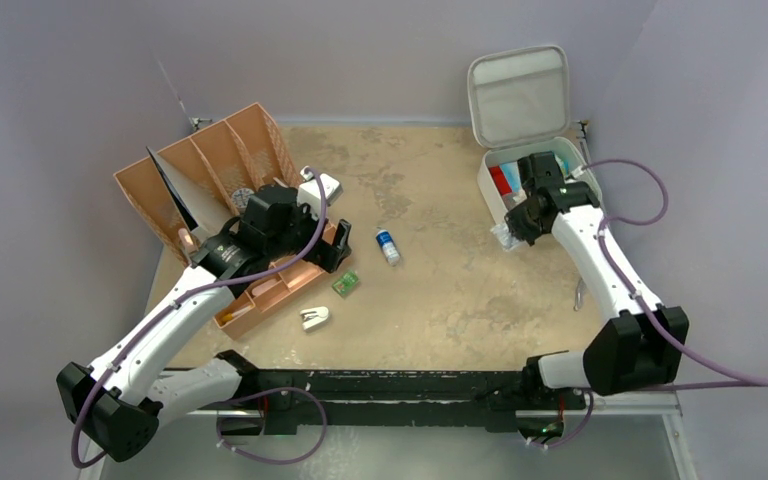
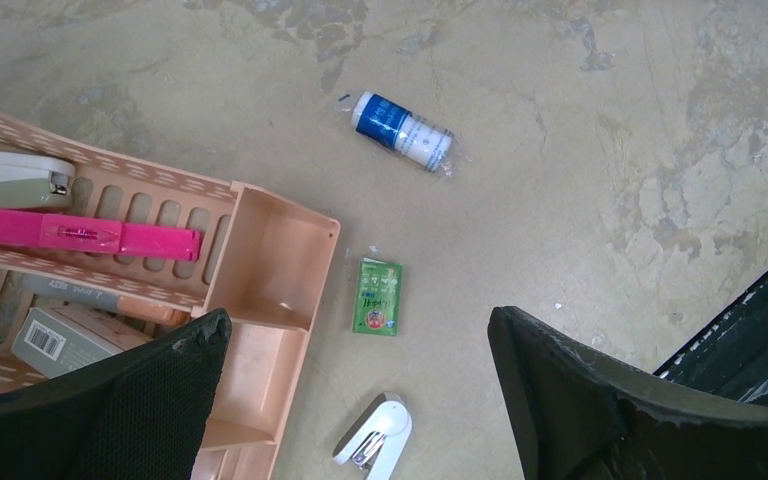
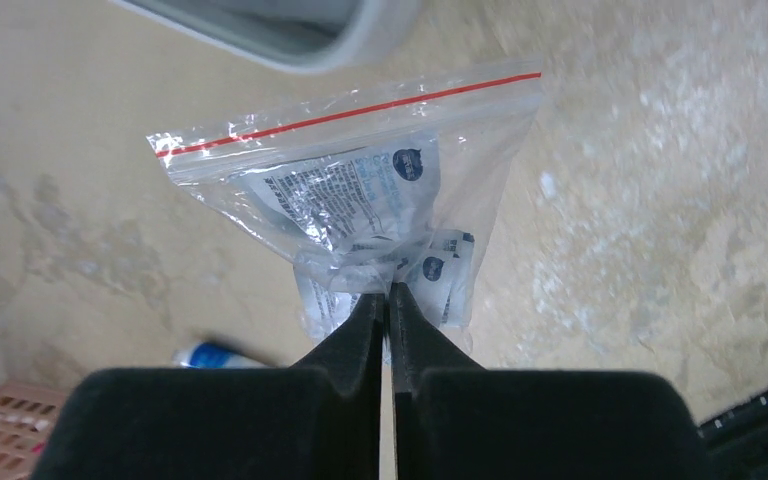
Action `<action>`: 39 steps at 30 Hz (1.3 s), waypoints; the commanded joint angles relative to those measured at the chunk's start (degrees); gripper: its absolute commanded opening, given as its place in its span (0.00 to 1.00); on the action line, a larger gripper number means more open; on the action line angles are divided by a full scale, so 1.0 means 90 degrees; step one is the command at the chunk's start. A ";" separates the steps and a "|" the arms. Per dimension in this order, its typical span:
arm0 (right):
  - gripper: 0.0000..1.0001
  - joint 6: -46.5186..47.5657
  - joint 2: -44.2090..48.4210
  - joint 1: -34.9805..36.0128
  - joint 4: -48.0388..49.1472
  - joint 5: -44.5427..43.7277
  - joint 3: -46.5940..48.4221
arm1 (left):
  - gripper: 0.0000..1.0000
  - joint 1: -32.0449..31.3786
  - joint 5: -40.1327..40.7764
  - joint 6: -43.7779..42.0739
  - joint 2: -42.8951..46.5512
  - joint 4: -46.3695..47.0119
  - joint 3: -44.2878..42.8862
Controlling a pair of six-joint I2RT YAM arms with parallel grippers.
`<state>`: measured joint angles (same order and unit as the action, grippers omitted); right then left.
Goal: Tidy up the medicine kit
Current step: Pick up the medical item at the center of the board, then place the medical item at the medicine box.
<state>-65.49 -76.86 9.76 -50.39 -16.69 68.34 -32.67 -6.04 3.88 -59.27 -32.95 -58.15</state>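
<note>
Two grippers stand well apart: the medicine kit [image 1: 518,95] lies open just beyond the right gripper [image 3: 388,295], whose jaws pinch a clear zip bag [image 3: 360,190] of sachets. The left gripper [image 2: 358,318], spread wide, hovers over a green packet [image 2: 377,295].

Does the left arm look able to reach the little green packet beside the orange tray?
Probably yes: the left gripper hangs open above the green packet, which lies flat on the table, just clear of the tray and the small stapler, with nothing covering it.
</note>
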 commanded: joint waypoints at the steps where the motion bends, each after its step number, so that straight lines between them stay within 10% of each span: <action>1: 0.00 0.0494 -0.0508 0.0009 0.0415 -0.1118 0.0914 | 1.00 -0.0018 0.0073 0.0018 0.0095 0.0066 -0.0008; 39: 0.10 0.0538 -0.5278 -0.1819 0.1940 -0.0744 0.4796 | 1.00 -0.0020 0.0271 -0.0036 -0.0186 0.0028 0.0016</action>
<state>-58.59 -124.31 -6.42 -32.25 -23.18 108.16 -32.67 -3.55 3.86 -60.12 -33.61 -58.15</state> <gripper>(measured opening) 0.094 0.995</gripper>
